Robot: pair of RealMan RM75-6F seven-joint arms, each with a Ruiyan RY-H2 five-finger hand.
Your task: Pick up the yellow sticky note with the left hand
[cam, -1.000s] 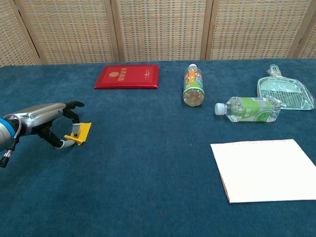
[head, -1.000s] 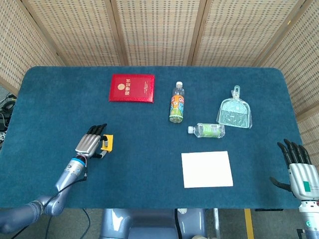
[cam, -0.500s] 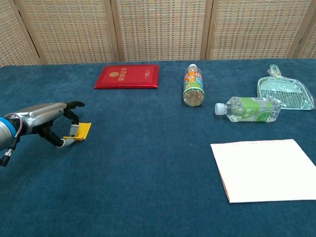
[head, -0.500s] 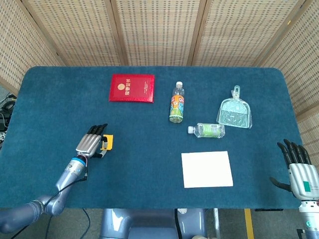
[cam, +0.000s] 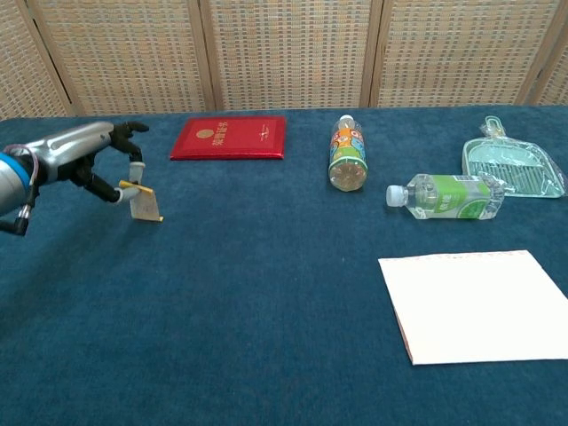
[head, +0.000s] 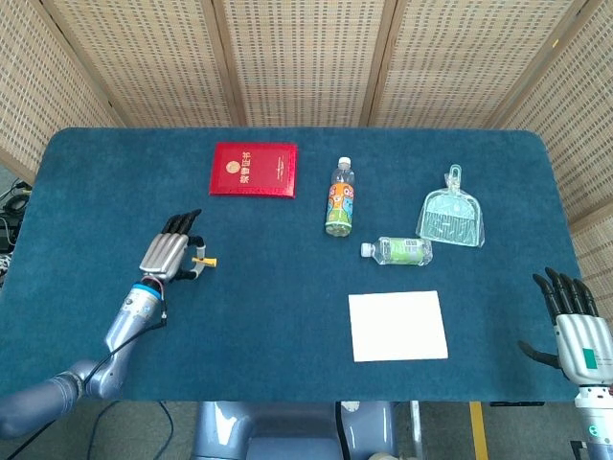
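My left hand point(head: 170, 254) point(cam: 93, 155) hovers above the left part of the blue table and pinches the yellow sticky note point(cam: 143, 201) point(head: 203, 261) by its top edge. The note hangs nearly vertical below the fingertips, clear of the cloth, and shows only as a thin yellow sliver in the head view. My right hand point(head: 572, 326) stays at the table's near right corner with its fingers spread and nothing in them; the chest view does not show it.
A red booklet point(head: 254, 169) lies at the back left. An upright-labelled bottle point(head: 340, 198) and a green bottle point(head: 399, 250) lie near the middle, a clear dustpan point(head: 452, 218) to the right, a white sheet point(head: 397, 325) in front.
The left hand rose off the table and moved back toward the red booklet, lifting the sticky note, which now hangs vertically instead of lying flat. The right hand stayed still.
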